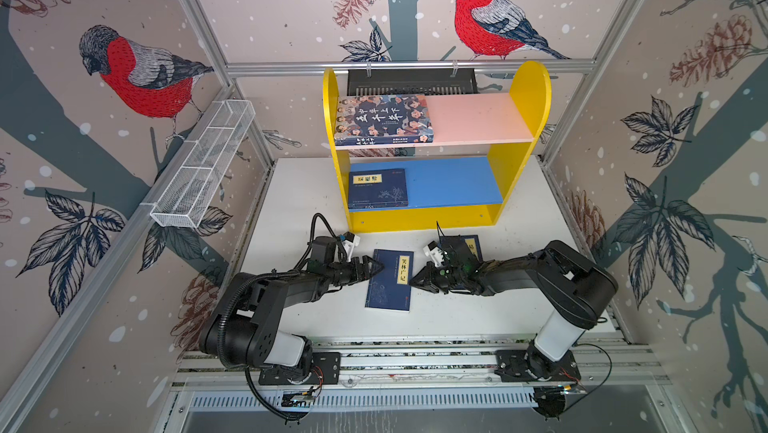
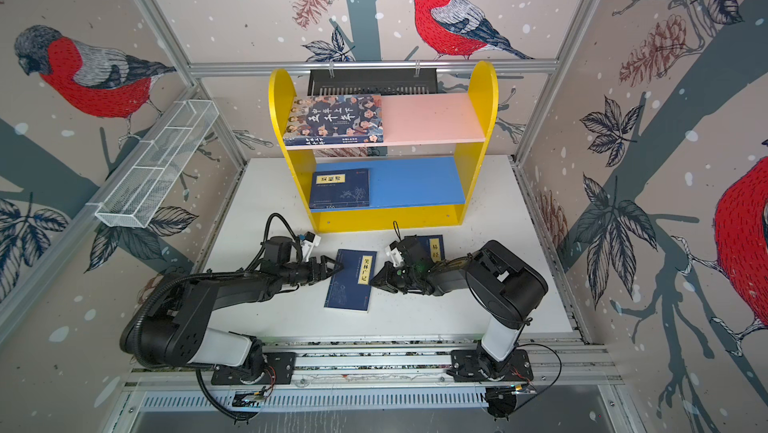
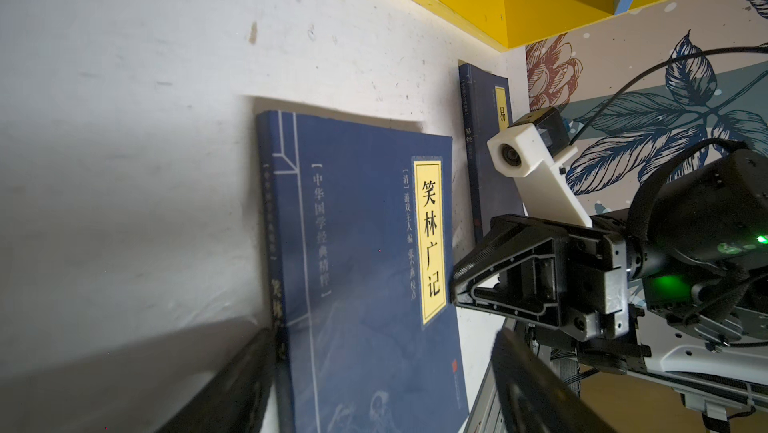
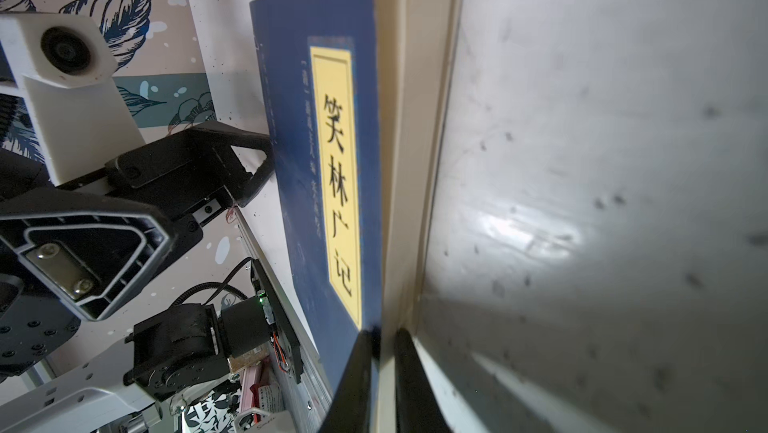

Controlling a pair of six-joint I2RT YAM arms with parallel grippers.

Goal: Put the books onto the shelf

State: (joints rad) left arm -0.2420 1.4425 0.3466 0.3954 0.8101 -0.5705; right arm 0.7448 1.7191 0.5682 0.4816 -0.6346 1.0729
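Two thin navy books lie on the counter [image 1: 299, 194] in front of the shelf [image 1: 415, 219]. Right fingers [image 4: 353, 381] pinch one book's page edge; left fingers [image 3: 232, 389] gape wide at the spine side. Probably light but floppy, so grip deep across pages.

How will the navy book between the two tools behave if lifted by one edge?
Probably floppy: the navy book looks like a thin paperback, so pinched at its page edge by the right tool it may sag or fan open. Lying flat on the smooth white table, it would probably slide if the left tool pushes it.
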